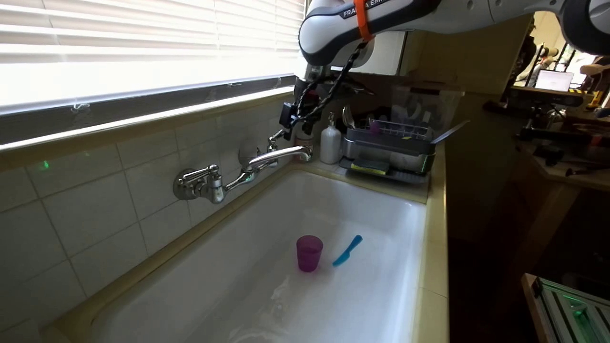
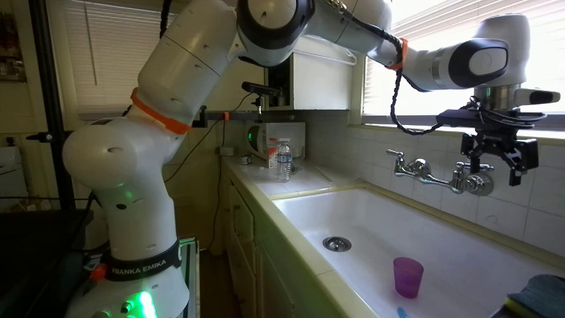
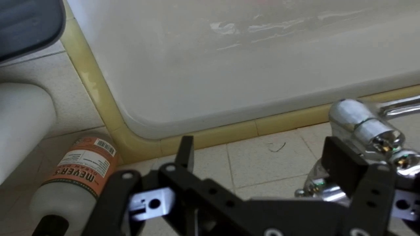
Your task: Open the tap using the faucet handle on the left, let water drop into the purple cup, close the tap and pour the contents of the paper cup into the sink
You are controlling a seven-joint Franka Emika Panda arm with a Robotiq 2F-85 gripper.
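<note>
The purple cup [image 1: 310, 255] stands upright on the floor of the white sink [image 1: 200, 281]; it also shows in an exterior view [image 2: 408, 277]. It is the only cup in the sink; its contents cannot be made out. The chrome tap [image 1: 238, 180] is on the tiled wall; no water stream shows at its spout. My gripper [image 2: 495, 172] is open and empty, pointing down above the tap's handle [image 2: 463, 165] nearest the dish rack. In the wrist view, my gripper [image 3: 262, 154] has its fingers wide apart, the right one overlapping the tap [image 3: 364, 124].
A blue knife-like utensil [image 1: 348, 251] lies beside the cup. A white bottle [image 1: 330, 143], a dish rack [image 1: 388, 145] and a sponge [image 1: 370, 166] stand at the sink's end. An orange-labelled bottle [image 3: 82, 167] is left of the gripper. The window sill runs close behind the gripper.
</note>
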